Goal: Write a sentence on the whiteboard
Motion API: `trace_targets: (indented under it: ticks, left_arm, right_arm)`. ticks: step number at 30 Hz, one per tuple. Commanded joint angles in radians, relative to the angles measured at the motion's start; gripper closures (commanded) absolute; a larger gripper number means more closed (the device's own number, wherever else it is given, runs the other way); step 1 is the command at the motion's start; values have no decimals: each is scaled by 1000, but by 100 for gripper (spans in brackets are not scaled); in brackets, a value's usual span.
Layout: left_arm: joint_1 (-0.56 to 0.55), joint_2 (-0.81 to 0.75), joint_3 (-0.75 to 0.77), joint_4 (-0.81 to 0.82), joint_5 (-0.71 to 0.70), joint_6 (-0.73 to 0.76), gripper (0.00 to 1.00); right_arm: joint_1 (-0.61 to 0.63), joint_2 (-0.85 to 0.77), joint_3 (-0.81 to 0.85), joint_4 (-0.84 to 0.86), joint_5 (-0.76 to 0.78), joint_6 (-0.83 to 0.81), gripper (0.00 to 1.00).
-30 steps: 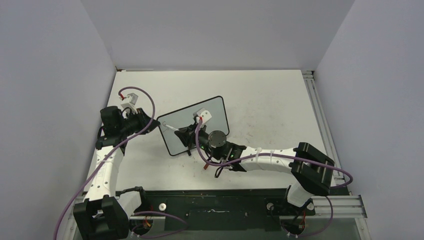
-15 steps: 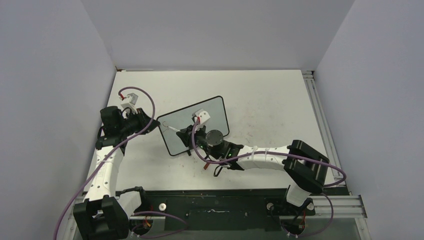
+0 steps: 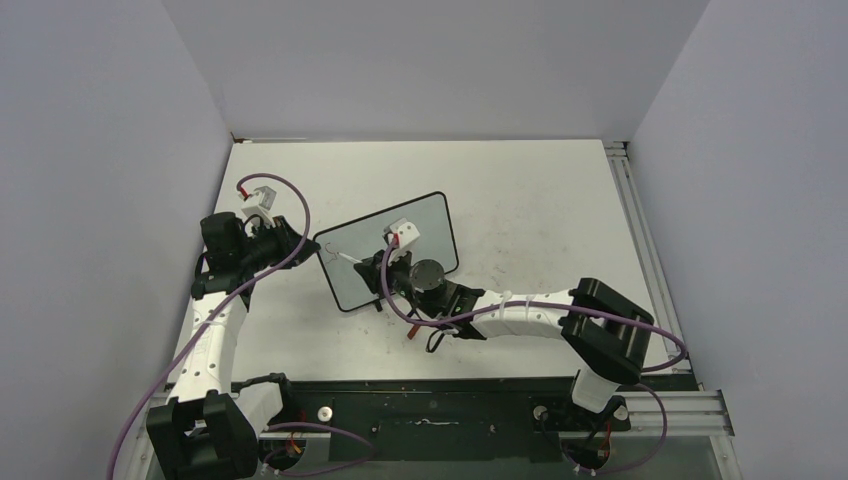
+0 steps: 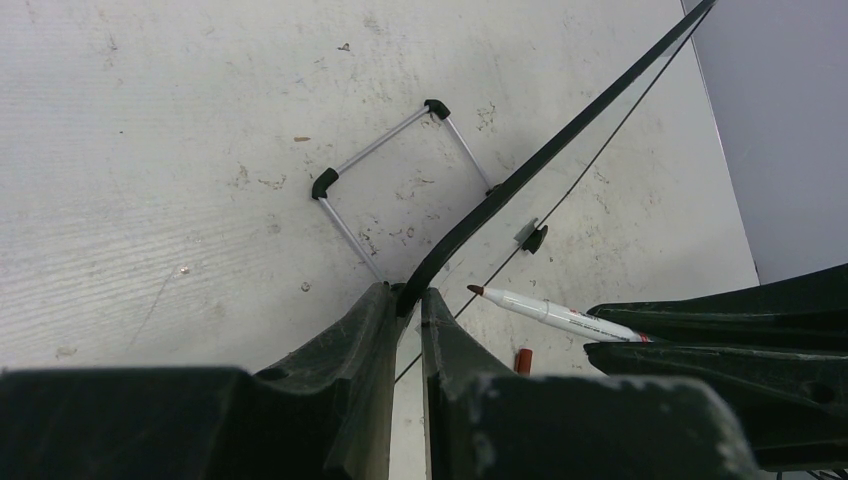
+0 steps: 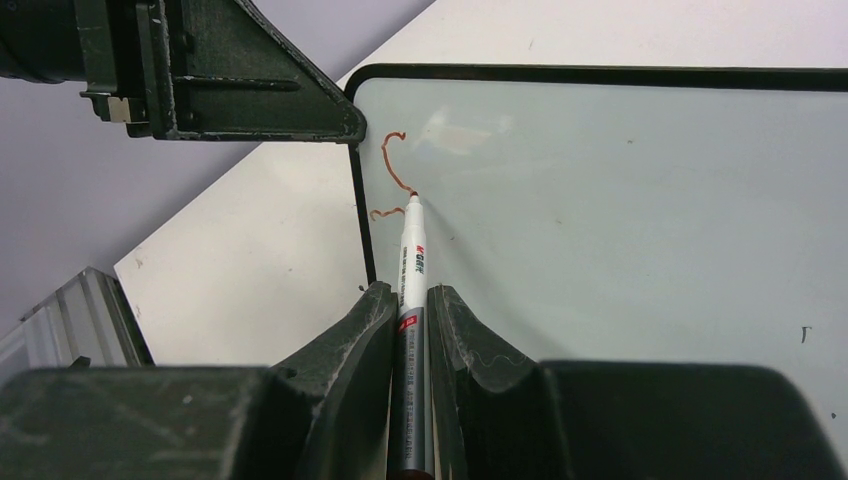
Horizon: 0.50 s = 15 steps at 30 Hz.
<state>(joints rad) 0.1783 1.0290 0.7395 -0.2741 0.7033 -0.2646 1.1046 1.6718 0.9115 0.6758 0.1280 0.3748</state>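
The whiteboard (image 3: 350, 282) stands tilted on the table. My left gripper (image 3: 308, 247) is shut on the corner of its black frame (image 4: 560, 140), and the jaws pinch the rim (image 4: 408, 298). My right gripper (image 5: 411, 300) is shut on a white marker (image 5: 413, 260), which also shows in the left wrist view (image 4: 550, 313). Its red tip touches the pale surface (image 5: 620, 200) near the top left corner. Of the sentence, only a curving red stroke (image 5: 392, 165) shows there, close to the left gripper (image 5: 345, 125).
The marker's red cap (image 3: 412, 335) lies on the table below the board, also seen in the left wrist view (image 4: 522, 360). The board's wire stand (image 4: 385, 150) rests on the table behind it. Grey walls close three sides, with a metal rail (image 3: 635, 220) on the right.
My right gripper has shifted a little left along the board with the marker. The left gripper has held the corner without moving.
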Motion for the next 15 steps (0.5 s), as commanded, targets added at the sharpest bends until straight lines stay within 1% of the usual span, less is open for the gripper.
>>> trace_targets:
  ticks: [1,15]
  left_arm:
    - [1,-7,26,-3,-21,13,90]
    - [2,-8,26,-4,-21,14,91]
  right_arm:
    - [-8,10,31,70,20,0,95]
    - [-14,33,52,87,44,-4,95]
